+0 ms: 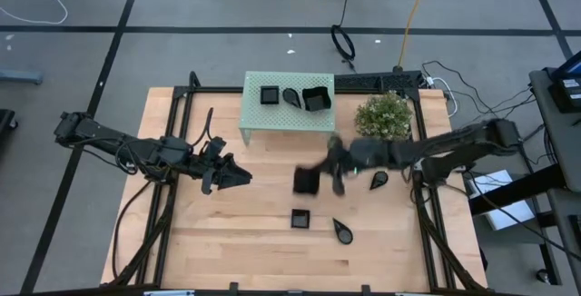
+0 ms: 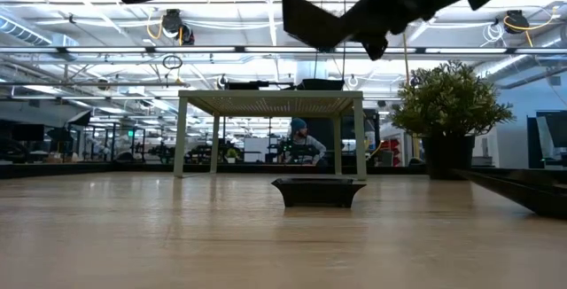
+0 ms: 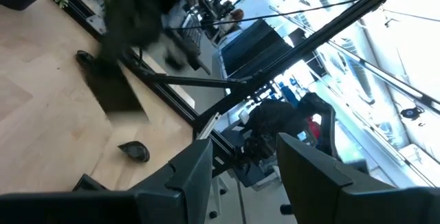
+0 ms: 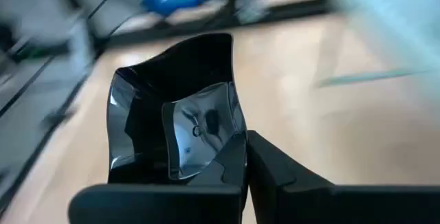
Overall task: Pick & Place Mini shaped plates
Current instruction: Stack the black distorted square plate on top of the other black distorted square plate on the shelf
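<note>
Pinched shut, the right gripper (image 4: 244, 162) holds a curved-rim square plate (image 4: 179, 131), blurred overhead; left gripper (image 3: 240, 165) spread.

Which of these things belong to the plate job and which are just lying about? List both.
Job: curved-rim plate held by right gripper; three plates on the stand; small square plate; teardrop plates and; mint-green stand.
Lying about: plant; cables; idle left gripper.
</note>
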Motion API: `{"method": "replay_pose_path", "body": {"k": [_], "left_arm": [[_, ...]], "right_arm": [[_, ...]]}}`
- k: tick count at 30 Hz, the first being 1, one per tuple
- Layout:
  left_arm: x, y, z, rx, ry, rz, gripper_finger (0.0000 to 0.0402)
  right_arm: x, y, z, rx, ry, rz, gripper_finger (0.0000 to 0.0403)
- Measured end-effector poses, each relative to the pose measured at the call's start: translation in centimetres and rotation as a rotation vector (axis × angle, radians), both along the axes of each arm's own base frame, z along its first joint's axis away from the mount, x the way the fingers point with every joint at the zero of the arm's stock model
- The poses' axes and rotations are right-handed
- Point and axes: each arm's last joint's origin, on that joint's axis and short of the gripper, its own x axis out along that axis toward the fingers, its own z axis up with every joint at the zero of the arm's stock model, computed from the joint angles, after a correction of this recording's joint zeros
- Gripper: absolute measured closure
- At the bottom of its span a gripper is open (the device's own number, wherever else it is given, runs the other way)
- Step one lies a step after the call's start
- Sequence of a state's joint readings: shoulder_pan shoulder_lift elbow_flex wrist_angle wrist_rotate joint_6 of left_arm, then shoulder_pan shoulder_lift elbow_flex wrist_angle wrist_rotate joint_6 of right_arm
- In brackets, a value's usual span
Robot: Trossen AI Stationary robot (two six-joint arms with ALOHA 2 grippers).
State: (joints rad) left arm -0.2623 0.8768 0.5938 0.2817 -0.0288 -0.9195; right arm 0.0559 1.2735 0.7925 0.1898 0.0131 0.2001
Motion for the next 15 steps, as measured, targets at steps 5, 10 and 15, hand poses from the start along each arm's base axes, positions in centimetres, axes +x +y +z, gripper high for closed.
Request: {"method": "replay_pose_path", "body": {"k": [5, 10, 15], "left_arm": [[0.0, 0.0, 0.0, 0.000, 0.000, 0.000, 0.0236], [0.0, 0.1, 0.1, -0.002, -0.005, 0.048, 0.0236], [0.0, 0.3, 0.1, -0.002, -0.007, 0.093, 0.0236]], "right_arm": [[-1.5, -4.7, 3.1, 0.009, -0.120, -0.223, 0.0403], [-2.1, -8.4, 5.7, 0.010, -0.199, -0.379, 0.0403], [-2.5, -11.9, 6.0, 0.123, -0.178, -0.670, 0.0403]]}}
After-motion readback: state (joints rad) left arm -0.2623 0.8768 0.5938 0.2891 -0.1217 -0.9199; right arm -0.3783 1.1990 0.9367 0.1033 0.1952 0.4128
